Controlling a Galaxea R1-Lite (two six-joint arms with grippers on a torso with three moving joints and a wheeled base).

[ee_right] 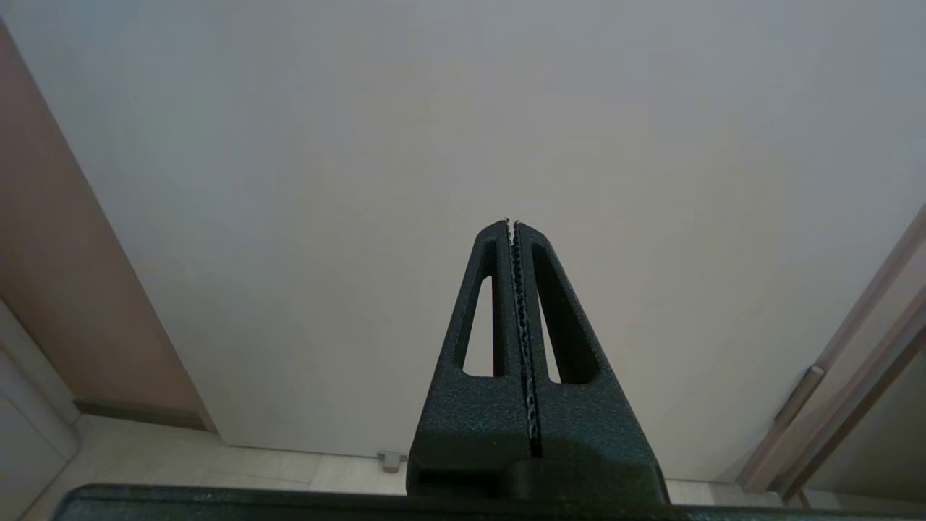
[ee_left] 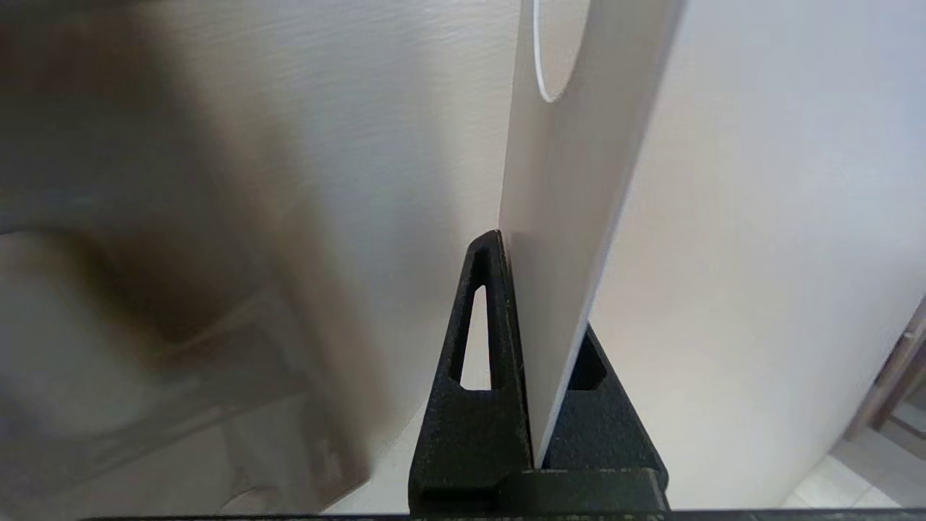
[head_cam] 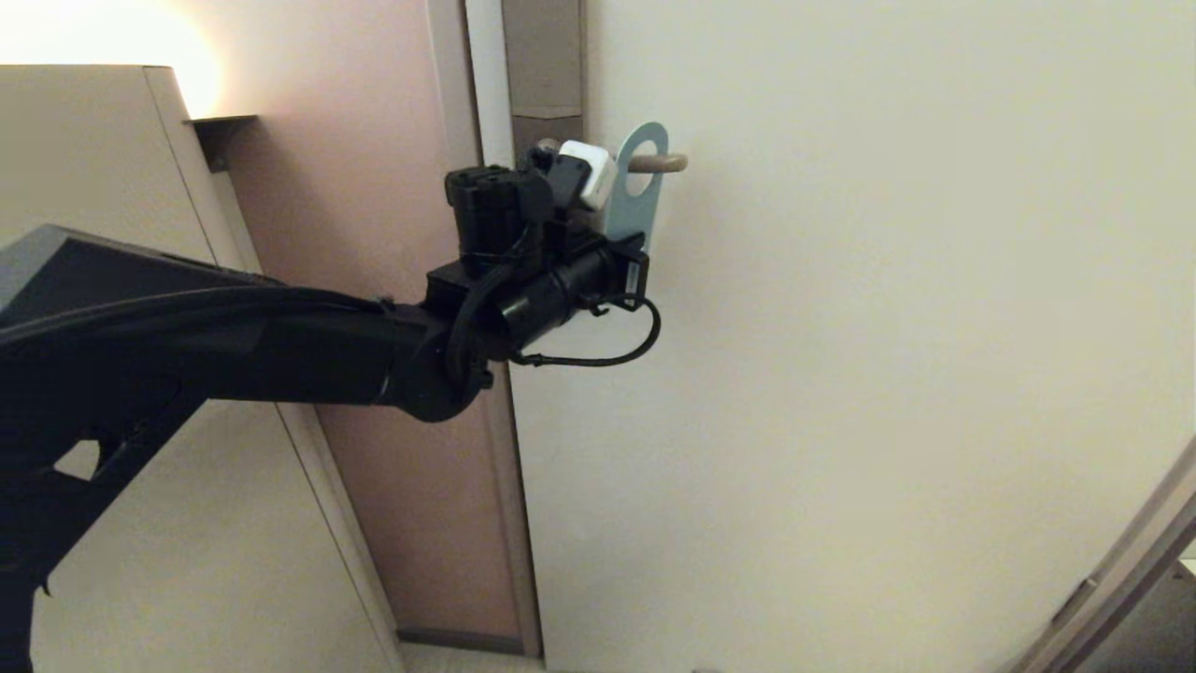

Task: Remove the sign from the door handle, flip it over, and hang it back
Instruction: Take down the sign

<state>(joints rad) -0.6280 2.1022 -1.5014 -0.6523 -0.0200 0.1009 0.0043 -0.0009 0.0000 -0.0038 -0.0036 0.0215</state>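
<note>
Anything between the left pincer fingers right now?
Yes: the sign's lower end, clamped between the left pincer's fingers, in the left wrist view. Its hole is around the door handle, per the head view.

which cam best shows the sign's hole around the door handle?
Head view: the sign hangs with its hole around the door handle. Left wrist view shows only the sign's lower part clamped in the left pincer. Right wrist view shows neither.

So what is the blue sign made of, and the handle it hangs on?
The sign looks like thin stiff card or plastic sheet, matte: the left tool pinches its lower end, and it stays flat, with a clean-cut oval hole. Which of the two, I cannot tell. The door handle looks like metal with a dull beige finish: a slim round bar, smooth, without shine.
</note>
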